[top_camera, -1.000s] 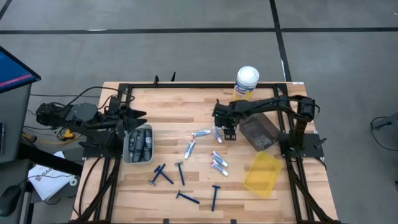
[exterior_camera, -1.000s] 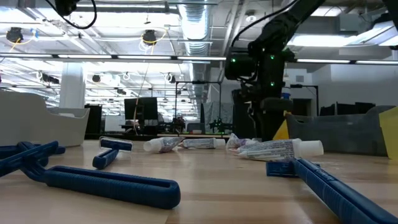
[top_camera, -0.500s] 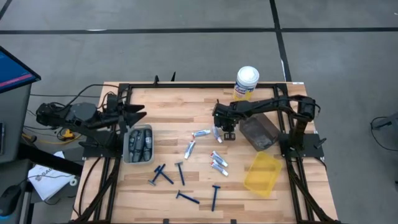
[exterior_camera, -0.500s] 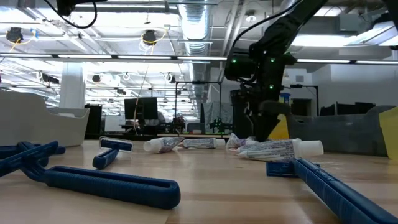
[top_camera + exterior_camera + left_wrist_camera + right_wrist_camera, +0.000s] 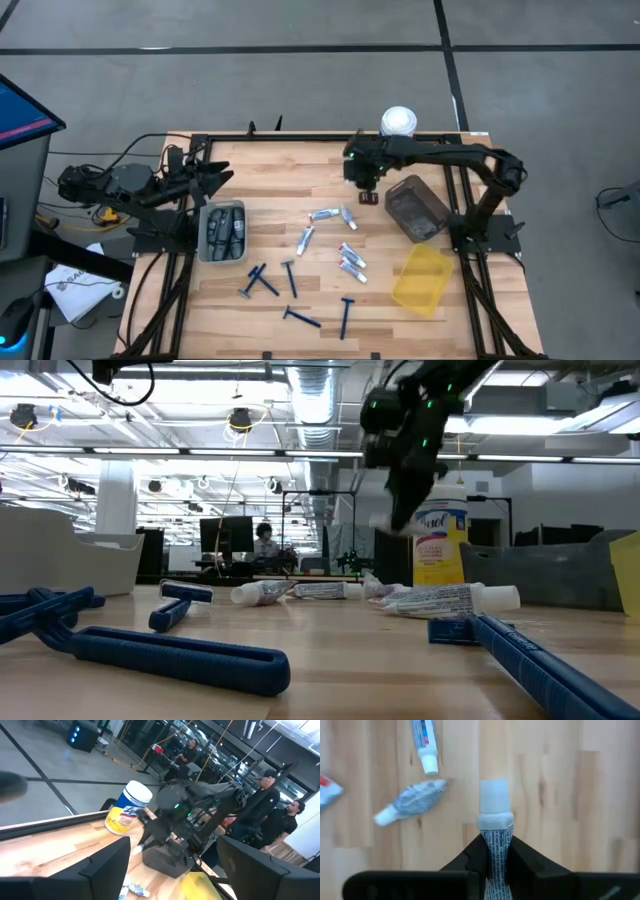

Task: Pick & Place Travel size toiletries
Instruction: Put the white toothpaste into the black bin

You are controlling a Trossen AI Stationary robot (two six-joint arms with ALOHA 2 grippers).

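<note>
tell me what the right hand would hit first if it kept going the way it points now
Probably bare table. The right hand, shut on a tube, points down at the wood, and nothing lies under the tube's cap there. Two loose tubes lie off to one side. How high it hangs is unclear.

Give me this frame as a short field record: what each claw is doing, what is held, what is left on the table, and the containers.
right claw: shut on a small tube, lifted above the table
left claw: open, waiting over the grey tray
grey tray: holds dark oval pieces
tubes on table: several, mid-table
blue razors: several, on the near part of the table
other containers: dark bin, yellow bin
canister: far edge of the table, white lid
</note>
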